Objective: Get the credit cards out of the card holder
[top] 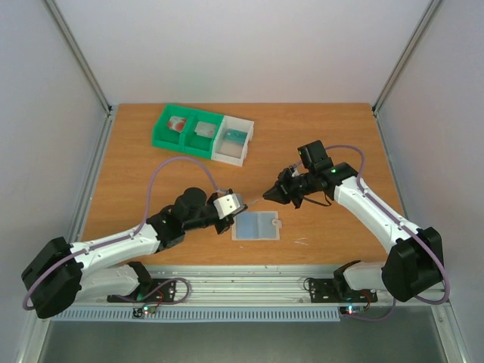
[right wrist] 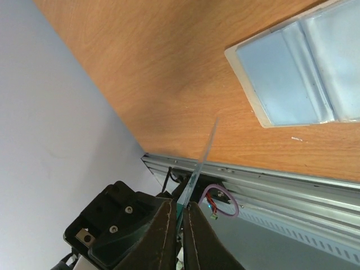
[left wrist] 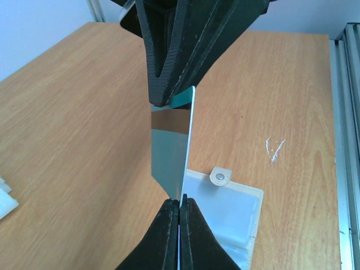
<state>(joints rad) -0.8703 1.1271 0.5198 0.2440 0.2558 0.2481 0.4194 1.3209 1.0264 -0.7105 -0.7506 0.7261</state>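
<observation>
We see bright, even, diffuse light, with only faint soft shadows on the table (top: 333,144). Just above the left gripper (left wrist: 180,201), the credit card (left wrist: 170,149) catches a pale mirror-like sheen; that gripper's fingers (left wrist: 162,239), nearest our lens, look slightly soft-edged.

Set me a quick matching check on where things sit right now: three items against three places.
1. thin shiny grey card
2. flat pale blue translucent card holder
3. green-and-white plastic compartment tray

a. far side of the wooden table
b. pinched between left hand and right hand
c. lying flat on the table's near side

Pairs: 1-b; 2-c; 3-a
</observation>
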